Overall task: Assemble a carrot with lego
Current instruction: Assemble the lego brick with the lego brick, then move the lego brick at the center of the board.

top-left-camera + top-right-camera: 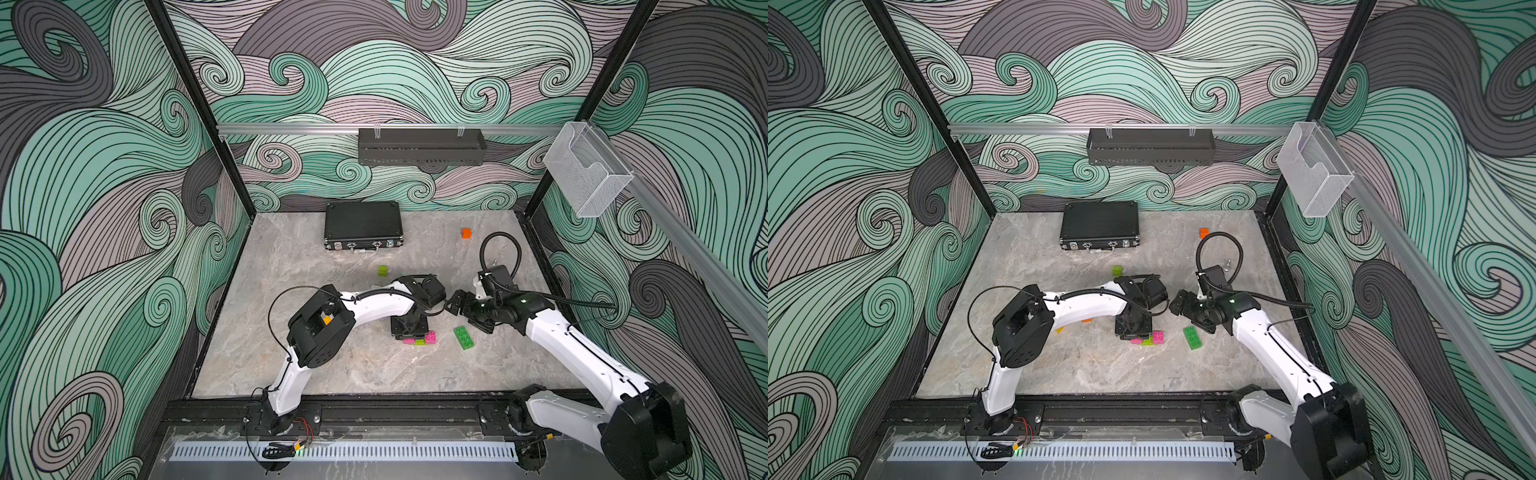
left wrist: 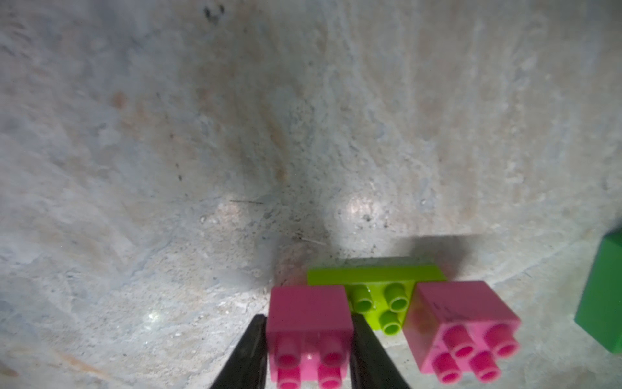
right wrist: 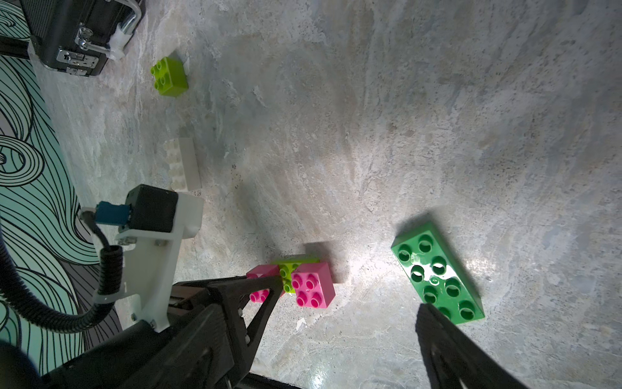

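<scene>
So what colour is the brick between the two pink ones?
The oblong brick is lime green; left wrist view.

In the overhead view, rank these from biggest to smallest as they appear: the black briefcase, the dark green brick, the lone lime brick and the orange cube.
In a top view:
1. black briefcase
2. dark green brick
3. lone lime brick and orange cube look about alike, so they are not ranked.

Both top views are shot from high up front, angled down at the whole table (image 1: 332, 365). The left wrist view is held right down by the pink-and-lime brick cluster (image 2: 380, 296); that cluster is also caught from further off in the right wrist view.
</scene>
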Controlling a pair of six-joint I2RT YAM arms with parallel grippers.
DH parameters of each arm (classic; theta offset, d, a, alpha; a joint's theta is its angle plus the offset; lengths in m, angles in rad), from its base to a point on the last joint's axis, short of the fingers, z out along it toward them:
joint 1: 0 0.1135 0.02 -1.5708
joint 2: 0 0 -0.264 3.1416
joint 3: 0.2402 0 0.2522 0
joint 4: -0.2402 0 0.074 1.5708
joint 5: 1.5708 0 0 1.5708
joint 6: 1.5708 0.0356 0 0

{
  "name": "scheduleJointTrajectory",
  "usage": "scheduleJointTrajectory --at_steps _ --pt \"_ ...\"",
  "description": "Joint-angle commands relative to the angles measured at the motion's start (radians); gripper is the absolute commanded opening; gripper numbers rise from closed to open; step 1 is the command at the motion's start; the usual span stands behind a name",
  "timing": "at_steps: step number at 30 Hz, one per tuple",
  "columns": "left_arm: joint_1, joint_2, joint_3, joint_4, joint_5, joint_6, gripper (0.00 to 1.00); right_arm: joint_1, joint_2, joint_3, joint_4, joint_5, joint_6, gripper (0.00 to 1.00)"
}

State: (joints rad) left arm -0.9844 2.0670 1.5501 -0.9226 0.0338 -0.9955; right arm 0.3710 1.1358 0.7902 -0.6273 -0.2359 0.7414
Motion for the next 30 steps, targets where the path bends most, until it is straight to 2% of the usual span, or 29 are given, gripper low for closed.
scheduleJointTrajectory --at_steps 1,5,11,15,17,22,26,30 --pt "-0.006 -0.004 0.022 -0.045 -0.040 0.006 0.50 -0.001 -0.023 0.004 -0.028 0.018 0.000 0.89" --pt "-0.007 -0.024 0.021 -0.039 -0.046 0.011 0.60 -0.001 -0.035 0.001 -0.036 0.018 0.001 0.90" --pt "-0.004 -0.118 0.003 -0.044 -0.077 0.024 0.64 0.001 -0.069 0.006 -0.092 0.012 -0.030 0.88" --pt "0.019 -0.222 -0.045 -0.048 -0.110 0.033 0.67 0.033 -0.099 -0.003 -0.139 0.021 -0.042 0.81" --pt "0.043 -0.267 -0.071 -0.060 -0.119 0.038 0.67 0.094 -0.108 -0.017 -0.137 0.040 -0.012 0.79" --pt "0.167 -0.413 -0.216 -0.029 -0.114 0.072 0.68 0.385 -0.021 -0.037 -0.053 0.133 0.162 0.76" --pt "0.275 -0.498 -0.297 -0.033 -0.103 0.110 0.68 0.505 0.100 -0.011 0.023 0.142 0.246 0.74" --pt "0.340 -0.566 -0.354 -0.034 -0.107 0.132 0.68 0.589 0.222 0.043 0.039 0.153 0.269 0.67"
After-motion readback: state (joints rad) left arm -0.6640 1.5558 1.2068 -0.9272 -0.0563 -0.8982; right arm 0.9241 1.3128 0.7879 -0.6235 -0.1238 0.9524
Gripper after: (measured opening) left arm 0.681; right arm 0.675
